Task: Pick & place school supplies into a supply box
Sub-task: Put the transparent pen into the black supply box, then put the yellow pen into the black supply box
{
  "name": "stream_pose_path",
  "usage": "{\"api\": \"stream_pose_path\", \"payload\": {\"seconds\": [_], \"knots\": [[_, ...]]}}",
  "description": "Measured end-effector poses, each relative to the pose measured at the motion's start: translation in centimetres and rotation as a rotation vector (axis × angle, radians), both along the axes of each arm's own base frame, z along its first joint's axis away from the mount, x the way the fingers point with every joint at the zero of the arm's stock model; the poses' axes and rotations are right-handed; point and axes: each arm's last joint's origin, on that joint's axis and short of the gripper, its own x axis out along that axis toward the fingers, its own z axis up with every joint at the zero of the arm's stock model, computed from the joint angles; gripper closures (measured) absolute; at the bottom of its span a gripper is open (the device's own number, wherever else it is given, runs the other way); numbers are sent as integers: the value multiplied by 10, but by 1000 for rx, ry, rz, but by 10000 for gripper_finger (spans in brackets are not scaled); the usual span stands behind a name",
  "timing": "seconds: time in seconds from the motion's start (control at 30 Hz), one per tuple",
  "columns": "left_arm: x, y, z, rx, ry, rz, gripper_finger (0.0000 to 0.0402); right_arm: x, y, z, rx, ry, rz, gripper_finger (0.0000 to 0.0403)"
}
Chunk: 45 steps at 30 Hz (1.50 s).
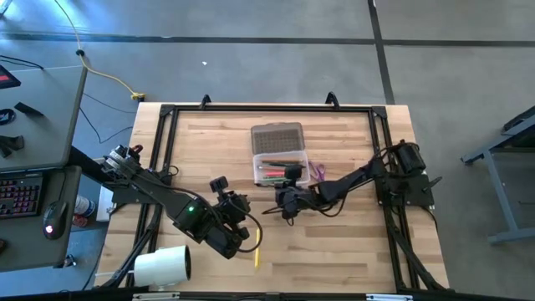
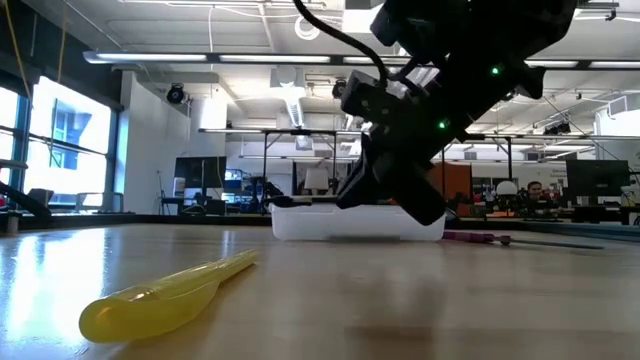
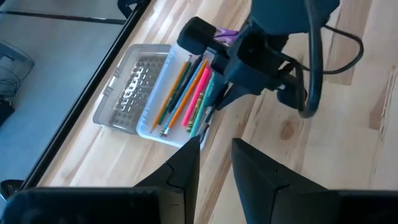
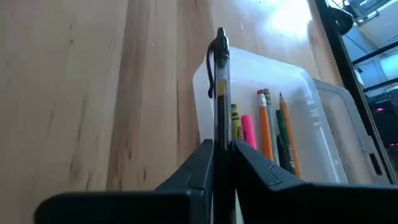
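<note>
Left pincer (image 1: 244, 241) at 7 o'clock on the worktop (image 1: 334, 251), fingers apart, empty, yellow pen (image 1: 257, 256) beside it running 12 to 6, right pincer (image 4: 222, 163) clamped on a dark pen (image 4: 221, 93), tip toward the box (image 1: 281, 170), pens inside partly hidden.

Right tool (image 1: 288, 186) blocks the supply box (image 1: 280, 170)'s near edge; far side open.

No readable text, pencil print perhaps too blurred
</note>
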Motion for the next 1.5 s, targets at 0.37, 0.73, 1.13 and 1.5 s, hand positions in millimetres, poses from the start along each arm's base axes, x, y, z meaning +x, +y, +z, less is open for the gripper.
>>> {"api": "stream_pose_path", "payload": {"seconds": [0.37,0.73,1.13,1.5], "knots": [[0,0,0,-1,0,0,275,-5,5,2,-129,18,-48,388],[3,-1,-4,-1,8,1,275,-3,-22,-4,19,29,-148,332],[12,10,-9,-19,46,35,275,2,-21,5,-58,-21,-117,302],[14,7,-11,-224,34,77,275,-23,17,89,95,-274,28,317]]}}
